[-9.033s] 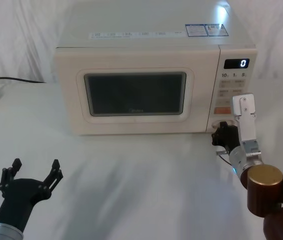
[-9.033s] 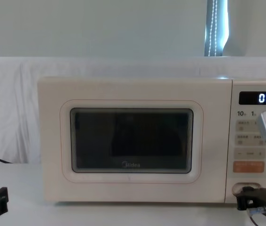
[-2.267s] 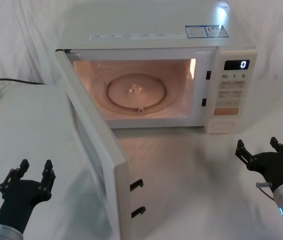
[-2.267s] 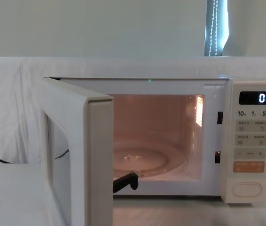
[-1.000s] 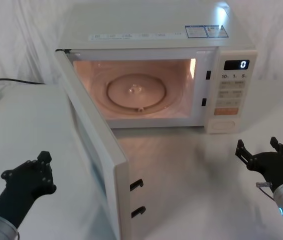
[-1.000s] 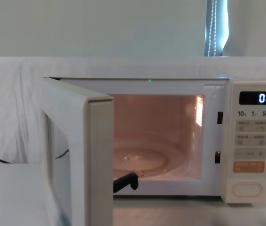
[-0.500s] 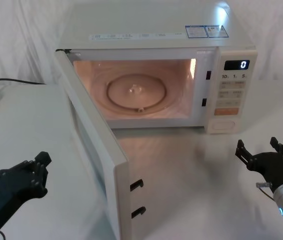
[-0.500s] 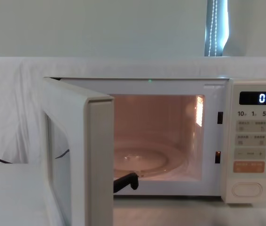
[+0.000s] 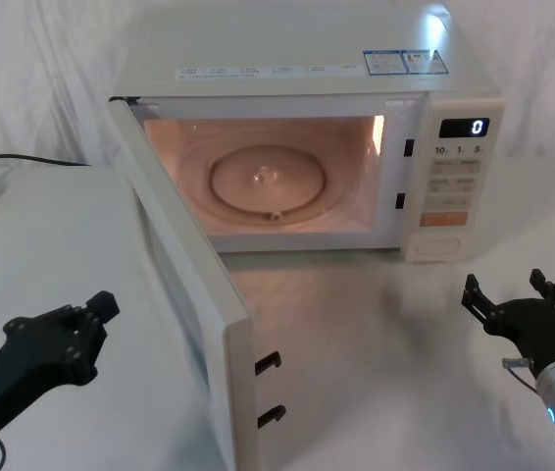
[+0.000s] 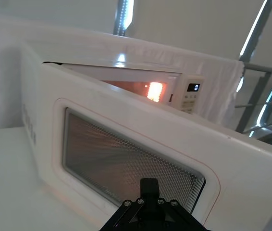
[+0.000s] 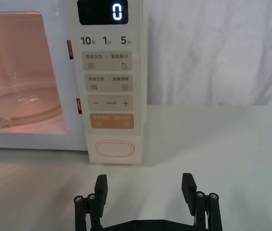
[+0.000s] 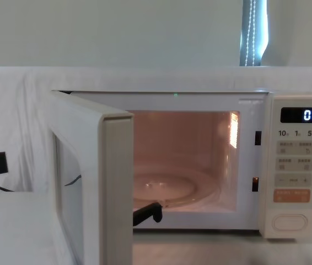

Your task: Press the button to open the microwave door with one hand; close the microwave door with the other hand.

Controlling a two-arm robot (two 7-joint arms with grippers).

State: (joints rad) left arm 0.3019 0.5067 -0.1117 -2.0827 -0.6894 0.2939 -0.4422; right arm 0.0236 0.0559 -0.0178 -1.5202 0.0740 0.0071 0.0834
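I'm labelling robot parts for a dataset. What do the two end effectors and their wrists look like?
Both are black, blocky and studded with small screws. The left end effector sits on a silver wrist. The right end effector has two flat, squared fingers, a silver cylindrical wrist with a blue-green light, and a thin cable beside it.

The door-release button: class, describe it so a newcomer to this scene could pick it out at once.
Find the microwave's control panel, right of the lit cavity under the display reading 0. The button is the lowest control there, below the orange key. It alone is a wide, unlabelled cream pill shape.
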